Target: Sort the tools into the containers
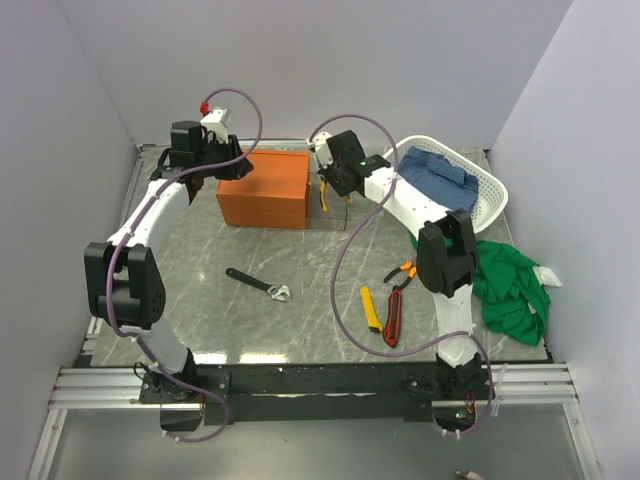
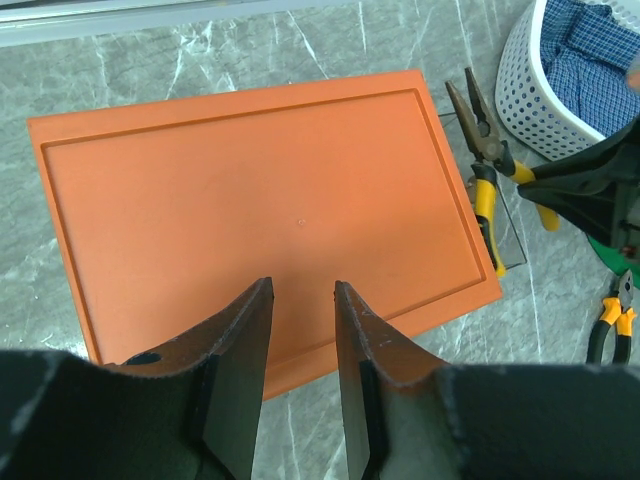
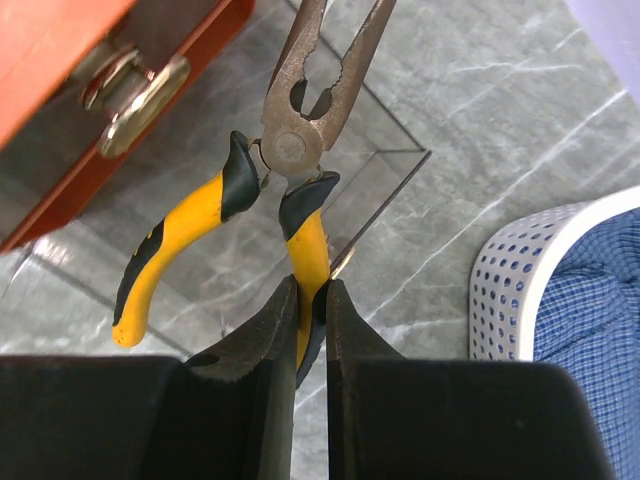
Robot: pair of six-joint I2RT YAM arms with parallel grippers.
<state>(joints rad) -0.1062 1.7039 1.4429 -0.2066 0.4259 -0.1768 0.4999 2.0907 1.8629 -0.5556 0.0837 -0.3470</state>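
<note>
The orange box [image 1: 265, 188] stands at the back centre with its lid closed [image 2: 270, 210]. My left gripper [image 2: 303, 285] is open and empty, hovering over the box's near edge [image 1: 215, 165]. My right gripper [image 3: 310, 285] is shut on one handle of yellow-handled long-nose pliers [image 3: 290, 150], held just right of the box [image 1: 335, 188]; the pliers also show in the left wrist view [image 2: 480, 130]. On the table lie a black wrench [image 1: 258, 284], orange-handled pliers [image 1: 400, 272], a yellow utility knife [image 1: 370, 308] and a red-black utility knife [image 1: 393, 318]. No screwdrivers are in view.
A clear tray [image 3: 400, 165] lies under the held pliers, beside the box's metal latch [image 3: 135, 95]. A white perforated basket [image 1: 495, 190] with a blue cloth [image 1: 440, 172] stands at the back right. A green cloth [image 1: 510, 285] lies at the right edge.
</note>
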